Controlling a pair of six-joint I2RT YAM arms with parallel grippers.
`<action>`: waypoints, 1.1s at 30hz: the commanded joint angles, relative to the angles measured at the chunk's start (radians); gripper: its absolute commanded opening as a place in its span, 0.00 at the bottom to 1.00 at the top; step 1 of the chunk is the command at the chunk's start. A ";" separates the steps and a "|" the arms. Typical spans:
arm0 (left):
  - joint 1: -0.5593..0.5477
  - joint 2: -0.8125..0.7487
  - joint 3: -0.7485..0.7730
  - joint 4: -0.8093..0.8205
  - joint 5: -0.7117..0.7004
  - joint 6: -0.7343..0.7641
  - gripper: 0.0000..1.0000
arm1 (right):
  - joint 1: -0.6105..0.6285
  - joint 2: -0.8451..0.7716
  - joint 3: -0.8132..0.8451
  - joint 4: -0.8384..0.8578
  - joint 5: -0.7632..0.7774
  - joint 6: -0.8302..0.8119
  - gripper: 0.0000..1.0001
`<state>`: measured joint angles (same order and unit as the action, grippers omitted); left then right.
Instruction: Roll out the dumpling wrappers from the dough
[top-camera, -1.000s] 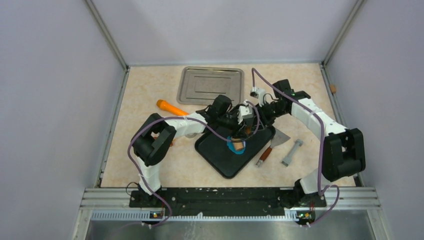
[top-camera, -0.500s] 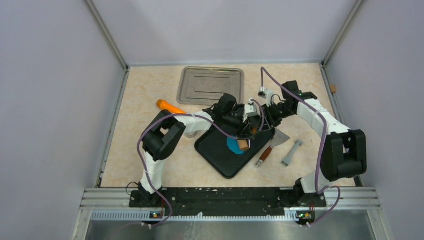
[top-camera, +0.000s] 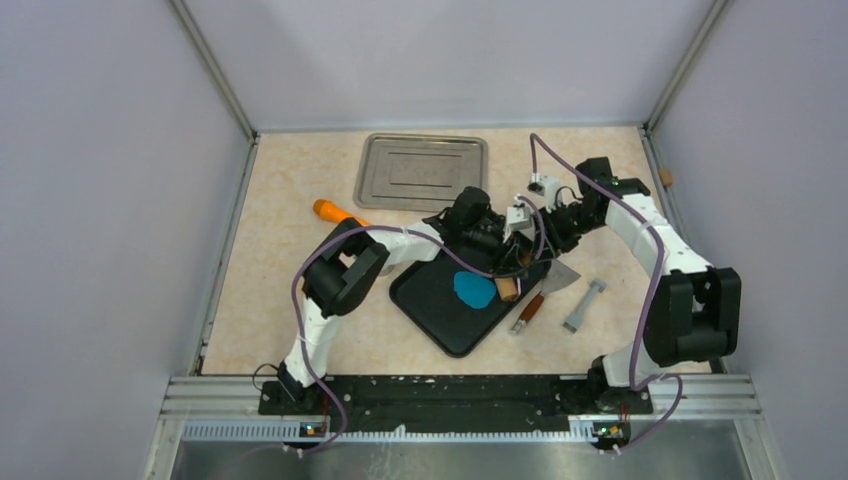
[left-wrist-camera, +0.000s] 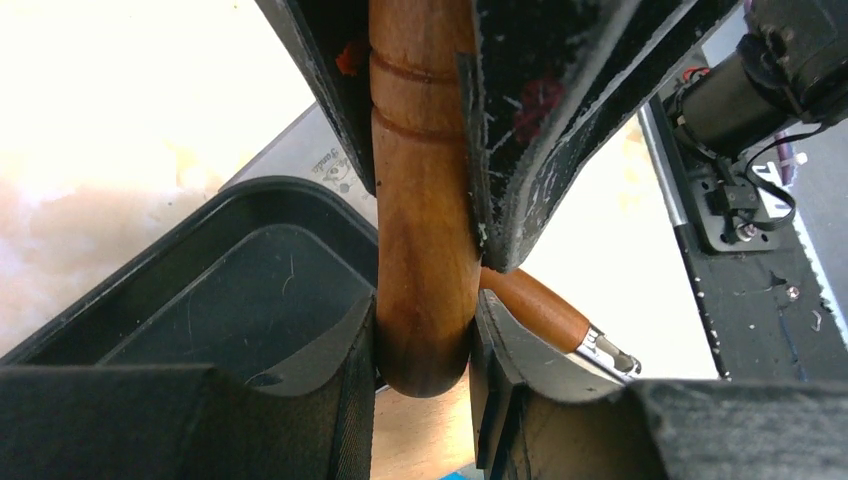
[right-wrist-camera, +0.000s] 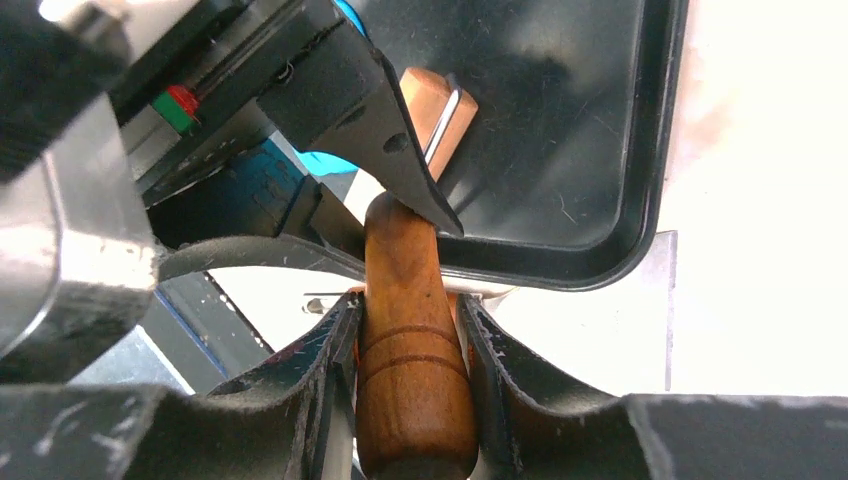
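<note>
a marbled beige table (top-camera: 290, 180) is filling the floor of a grey-walled booth. the left arm (top-camera: 350, 262) and right arm (top-camera: 650, 240) are reaching in from its near edge and meeting over the middle. a steel tray (top-camera: 422, 172) is lying flat toward the far side. nearer, a black tray (top-camera: 425, 300) is sitting turned at an angle, one corner pointing at the arm bases.

the dough (top-camera: 474, 290) is lying on the black tray's floor, toward its right side. it is showing as a bright blue patch, pressed flat, roughly round with a soft uneven edge and a smooth top. just right of it, the brown head of a roller (top-camera: 508, 288) is sitting by the tray's right rim; whether it is touching the dough cannot be told.

the left gripper (left-wrist-camera: 422, 330) is pinching the roller's wooden handle, and the right gripper (right-wrist-camera: 410, 320) is clamping the same handle at its grooved part, fingers tight on the wood.

a scraper (top-camera: 540, 295) is lying on the table at the black tray's right edge, a grey tool (top-camera: 584, 305) just beyond it. an orange cylinder (top-camera: 335, 212) is lying left of the steel tray's near corner.
</note>
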<state>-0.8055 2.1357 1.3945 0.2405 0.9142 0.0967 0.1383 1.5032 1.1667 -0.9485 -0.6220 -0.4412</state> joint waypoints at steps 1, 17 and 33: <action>0.001 -0.041 0.084 0.000 -0.111 -0.131 0.00 | 0.023 -0.057 0.066 -0.153 -0.027 -0.036 0.00; 0.002 -0.168 -0.090 -0.032 -0.205 -0.047 0.00 | 0.105 -0.008 0.054 -0.085 -0.167 -0.114 0.00; 0.011 -0.236 -0.302 -0.136 -0.244 0.029 0.00 | 0.198 0.078 -0.086 0.044 -0.148 -0.165 0.00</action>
<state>-0.8040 1.9221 1.1431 0.1959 0.7650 0.1146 0.2466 1.5280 1.1255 -0.8738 -0.7784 -0.5579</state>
